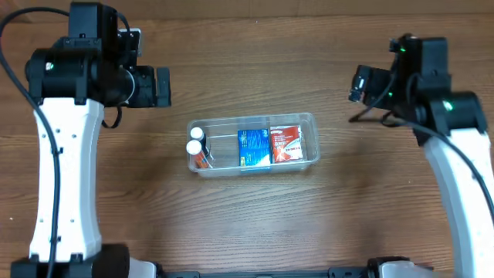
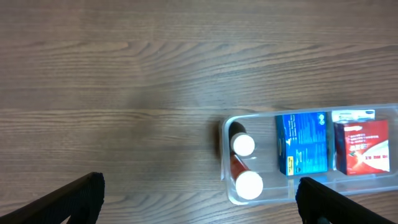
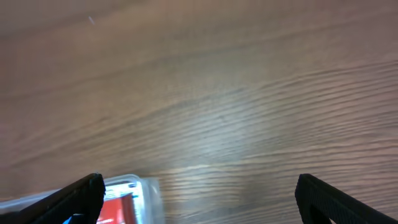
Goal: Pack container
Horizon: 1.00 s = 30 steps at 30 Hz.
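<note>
The clear plastic container [image 1: 312, 123] sits at the table's middle. It holds two white-capped bottles [image 1: 195, 140] at its left end, a blue box [image 1: 253, 147] in the middle and a red box [image 1: 287, 144] at its right end. The left wrist view shows the container [image 2: 267, 115], the bottles [image 2: 244, 145], the blue box [image 2: 302, 143] and the red box [image 2: 367, 147]. My left gripper [image 1: 163, 86] is open and empty, up left of the container. My right gripper [image 1: 357, 83] is open and empty, up right of it. The right wrist view shows the container's corner [image 3: 149, 193].
The wooden table [image 1: 255, 224] spreads all round the container. Both arm bases stand at the front corners.
</note>
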Each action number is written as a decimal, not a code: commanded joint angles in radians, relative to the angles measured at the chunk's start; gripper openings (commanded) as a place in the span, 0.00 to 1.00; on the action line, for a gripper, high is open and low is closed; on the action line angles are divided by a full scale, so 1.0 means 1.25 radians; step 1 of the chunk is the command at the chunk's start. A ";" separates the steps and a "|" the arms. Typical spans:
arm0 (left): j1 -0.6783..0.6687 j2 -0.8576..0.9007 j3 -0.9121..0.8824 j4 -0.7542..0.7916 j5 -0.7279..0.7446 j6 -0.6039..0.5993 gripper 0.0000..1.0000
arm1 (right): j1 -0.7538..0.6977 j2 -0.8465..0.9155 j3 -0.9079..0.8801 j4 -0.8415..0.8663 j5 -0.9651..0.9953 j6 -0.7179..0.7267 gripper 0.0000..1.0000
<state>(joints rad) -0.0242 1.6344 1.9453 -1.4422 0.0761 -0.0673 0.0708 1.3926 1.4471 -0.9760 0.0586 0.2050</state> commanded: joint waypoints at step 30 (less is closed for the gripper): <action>0.001 -0.845 -0.756 0.208 -0.025 0.000 1.00 | 0.034 -0.541 -0.405 -0.086 0.042 0.085 1.00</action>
<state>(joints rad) -0.0246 0.5842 1.0080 -1.1828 0.0559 -0.0677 0.1085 0.7200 0.9459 -1.0885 0.1047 0.3065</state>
